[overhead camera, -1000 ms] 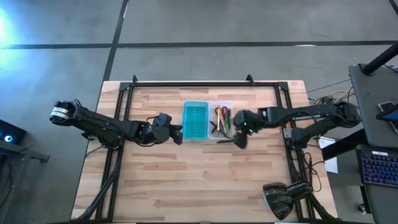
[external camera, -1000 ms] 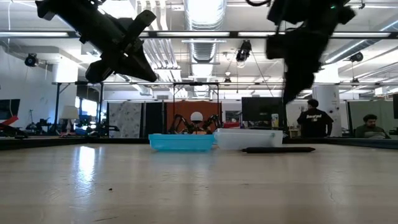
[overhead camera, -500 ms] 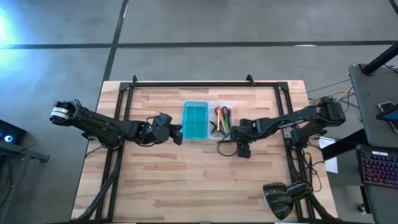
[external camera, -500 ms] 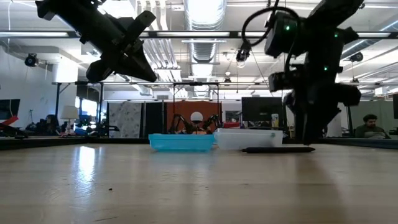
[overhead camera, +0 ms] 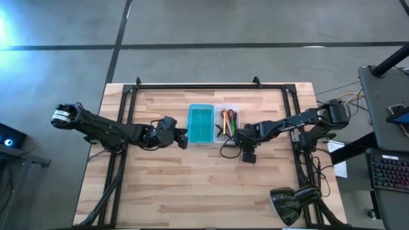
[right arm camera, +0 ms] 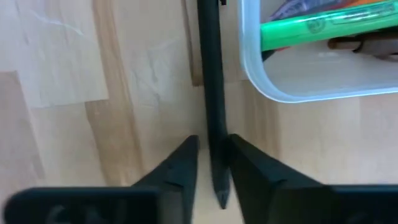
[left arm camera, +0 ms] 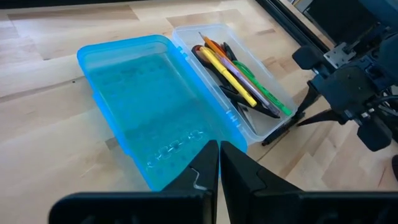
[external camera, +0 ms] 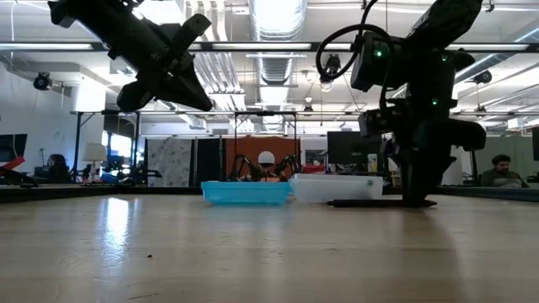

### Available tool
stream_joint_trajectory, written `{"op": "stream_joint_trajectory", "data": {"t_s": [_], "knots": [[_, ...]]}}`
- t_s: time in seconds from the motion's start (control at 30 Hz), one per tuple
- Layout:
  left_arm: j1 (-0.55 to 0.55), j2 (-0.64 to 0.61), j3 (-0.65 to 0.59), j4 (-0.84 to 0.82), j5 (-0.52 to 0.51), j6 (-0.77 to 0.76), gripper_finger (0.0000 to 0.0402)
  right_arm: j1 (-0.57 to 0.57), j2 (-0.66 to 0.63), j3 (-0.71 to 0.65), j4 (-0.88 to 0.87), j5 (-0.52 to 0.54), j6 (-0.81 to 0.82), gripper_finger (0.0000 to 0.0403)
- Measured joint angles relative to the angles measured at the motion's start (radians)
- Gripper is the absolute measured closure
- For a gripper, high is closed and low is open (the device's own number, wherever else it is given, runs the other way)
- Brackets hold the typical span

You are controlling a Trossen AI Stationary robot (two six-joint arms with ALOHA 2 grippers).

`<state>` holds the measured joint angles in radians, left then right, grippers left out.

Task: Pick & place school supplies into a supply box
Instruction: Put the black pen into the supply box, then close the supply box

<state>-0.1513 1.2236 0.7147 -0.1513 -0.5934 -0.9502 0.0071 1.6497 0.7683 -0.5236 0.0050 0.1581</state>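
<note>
The supply box lies open mid-table, with a turquoise half (overhead camera: 200, 124) and a clear half (overhead camera: 227, 131). In the clear half lie a yellow pencil (left arm camera: 227, 74), a green marker (left arm camera: 261, 93), dark pens and red-handled scissors (overhead camera: 225, 115). A dark pen (right arm camera: 211, 81) lies on the table along the clear half's near wall. My right gripper (right arm camera: 212, 163) stands down at the table and is closing on this pen. My left gripper (left arm camera: 219, 163) is shut and holds nothing. It hovers above the table just left of the turquoise half. My right gripper has the dark pen near its pointed end (right arm camera: 215, 149) between its two fingers, not yet pinched. The fingers (external camera: 417, 189) come from above, pointing down, and lie across the pen. The pen lies flat on the table, its other end (external camera: 337, 203) reaching along the clear half.
A black metal frame (overhead camera: 204, 85) runs along the table's far edge and both sides. A lamp head (overhead camera: 291, 203) sits at the near right corner. Bare wood (overhead camera: 192, 185) spreads over the near half of the table. People stand in the room beyond the far edge.
My right gripper has come down from above the clear half's right side and a little toward the near edge. It now stands at table height over the dark pen. The pen lies where it did.
</note>
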Motion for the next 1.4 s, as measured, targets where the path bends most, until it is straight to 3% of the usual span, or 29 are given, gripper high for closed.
{"op": "stream_joint_trajectory", "data": {"t_s": [0.1,0.23,0.43,0.5,0.6,0.67,0.77,0.87,1.0,1.2,1.4], "knots": [[0.0,0.0,0.0,0.0,0.002,0.0,0.0402,0.001,-0.008,-0.001,-0.005,-0.006,0.028,0.0376],[0.001,0.0,0.0,0.0,0.002,0.0,0.0402,0.023,-0.055,-0.006,-0.029,-0.032,0.073,0.0382],[0.001,0.0,0.0,0.001,0.003,0.0,0.0402,0.058,-0.199,-0.011,-0.053,-0.316,0.229,0.0385],[0.001,0.0,0.0,0.001,0.003,0.0,0.0402,0.053,-0.252,-0.012,-0.019,-0.363,0.311,0.0386],[0.001,0.0,0.0,0.002,0.002,0.0,0.0402,0.037,-0.335,-0.012,0.108,-0.314,0.439,0.0386],[0.001,0.0,0.0,0.003,0.002,0.003,0.0402,-0.001,-0.37,-0.008,0.179,-0.215,0.564,0.0386],[0.001,0.0,0.0,0.005,0.002,0.003,0.0402,-0.074,-0.372,-0.012,0.203,-0.036,0.798,0.0386],[0.001,0.0,0.0,0.006,0.002,0.004,0.0402,-0.141,-0.328,-0.014,0.283,0.004,0.921,0.0378],[0.0,0.0,0.0,0.01,0.002,0.007,0.0402,-0.192,-0.218,-0.01,0.383,-0.035,0.951,0.0347],[0.0,0.0,0.0,-0.033,0.002,-0.001,0.0402,-0.194,-0.122,0.009,0.321,-0.057,0.949,0.0286],[0.0,-0.003,0.0,-0.226,0.033,-0.191,0.0402,-0.139,-0.246,0.023,0.25,0.042,0.801,0.0248]]}}
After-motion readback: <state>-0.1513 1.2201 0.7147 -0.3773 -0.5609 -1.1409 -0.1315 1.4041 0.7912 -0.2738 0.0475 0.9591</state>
